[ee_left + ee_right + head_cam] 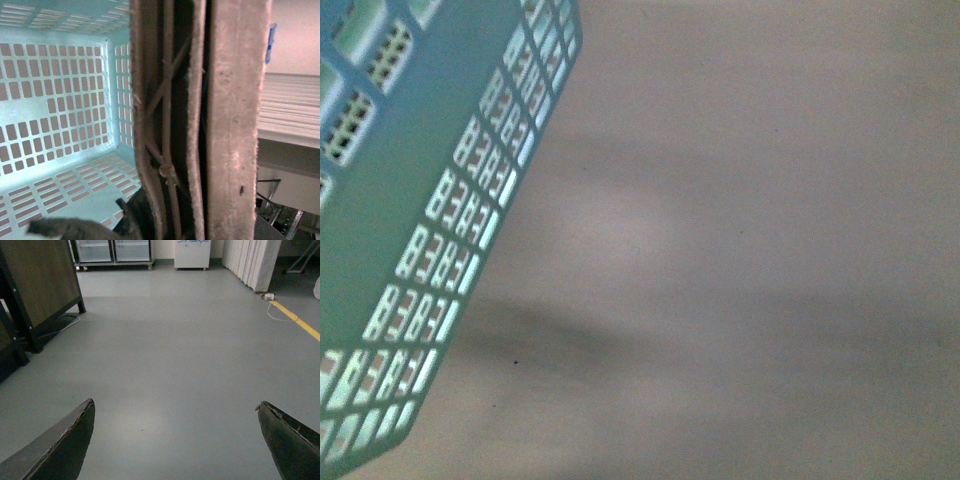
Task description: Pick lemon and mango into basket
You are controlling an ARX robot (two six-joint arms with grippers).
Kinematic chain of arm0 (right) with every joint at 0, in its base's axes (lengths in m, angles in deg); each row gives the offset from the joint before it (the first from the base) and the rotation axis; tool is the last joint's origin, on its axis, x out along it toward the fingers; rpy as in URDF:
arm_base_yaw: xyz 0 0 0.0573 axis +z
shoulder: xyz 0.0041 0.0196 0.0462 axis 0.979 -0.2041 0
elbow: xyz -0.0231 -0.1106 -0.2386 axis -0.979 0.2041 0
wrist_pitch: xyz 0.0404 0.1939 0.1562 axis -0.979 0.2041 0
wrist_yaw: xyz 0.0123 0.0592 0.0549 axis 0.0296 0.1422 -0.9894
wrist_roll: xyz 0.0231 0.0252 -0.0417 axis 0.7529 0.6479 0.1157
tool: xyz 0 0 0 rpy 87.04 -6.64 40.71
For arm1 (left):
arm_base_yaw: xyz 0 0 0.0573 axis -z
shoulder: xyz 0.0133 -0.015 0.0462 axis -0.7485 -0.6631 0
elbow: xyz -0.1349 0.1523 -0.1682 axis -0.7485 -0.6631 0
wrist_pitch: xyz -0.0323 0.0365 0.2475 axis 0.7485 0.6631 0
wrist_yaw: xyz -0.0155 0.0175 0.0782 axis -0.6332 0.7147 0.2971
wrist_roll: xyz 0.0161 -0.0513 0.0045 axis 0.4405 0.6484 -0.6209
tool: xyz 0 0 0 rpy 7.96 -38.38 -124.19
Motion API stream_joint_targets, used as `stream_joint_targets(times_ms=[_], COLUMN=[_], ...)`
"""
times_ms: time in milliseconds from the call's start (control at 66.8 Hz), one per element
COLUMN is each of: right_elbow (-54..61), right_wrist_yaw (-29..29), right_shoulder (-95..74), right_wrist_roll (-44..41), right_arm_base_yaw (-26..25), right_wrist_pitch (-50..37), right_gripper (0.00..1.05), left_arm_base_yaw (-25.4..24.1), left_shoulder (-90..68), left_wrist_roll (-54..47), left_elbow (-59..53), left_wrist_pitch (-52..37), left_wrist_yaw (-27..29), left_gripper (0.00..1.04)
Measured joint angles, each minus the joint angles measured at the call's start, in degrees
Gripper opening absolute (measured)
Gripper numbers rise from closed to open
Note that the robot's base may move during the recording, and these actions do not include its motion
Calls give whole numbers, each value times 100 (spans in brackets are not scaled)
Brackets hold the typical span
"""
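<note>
A: Where was the basket?

B: The light teal plastic basket (410, 200) w/ slotted lattice walls filled the left side of the front view. It sat v. close to the cam and was tilted, its long wall running from top centre down to the bottom-left corner. Behind it was a pale grey-beige surface (770, 250), all blurred. Couldn't tell if that was a table or floor.

A: And the left tool?

B: The left wrist cam looked straight into the basket: back wall, one side wall and the slotted bottom all showed. The brown arched handle (235, 125), rough and fibrous, crossed the whole view right in front of the lens, w/ thin crossed strands along its inner side. Of the left tool (100, 226) only dark scraps showed at the edge of the view, just beside the handle. The jaws were mostly hidden, but they gripped the handle.

A: Right tool?

B: The right tool (176, 404) was spread wide, w/ only floor showing btw its two dark fingers (70, 445). It hung over a grey floor (175, 340), pointing fwd across a room.

A: Anything else in that view?

B: A dark brown wooden panel on a black frame (42, 282) stood off to one side. Glass-door cabinets (112, 250) and a white box-shaped unit (192, 252) were at the far wall, w/ a white pleated curtain (255, 262) near them. A yellow line (300, 325) ran along the floor.
</note>
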Motion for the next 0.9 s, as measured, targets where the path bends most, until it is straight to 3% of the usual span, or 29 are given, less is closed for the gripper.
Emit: stream_joint_targets(times_ms=[898], right_elbow=[0], right_wrist_yaw=[2], right_shoulder=[0], right_wrist_roll=[0], right_arm_base_yaw=[0], right_wrist_pitch=[0], right_gripper=[96], left_arm_base_yaw=[-72], left_shoulder=[199], left_wrist_roll=[0], left_elbow=[426], left_wrist_pitch=[308], left_wrist_yaw=[-120], left_gripper=[15])
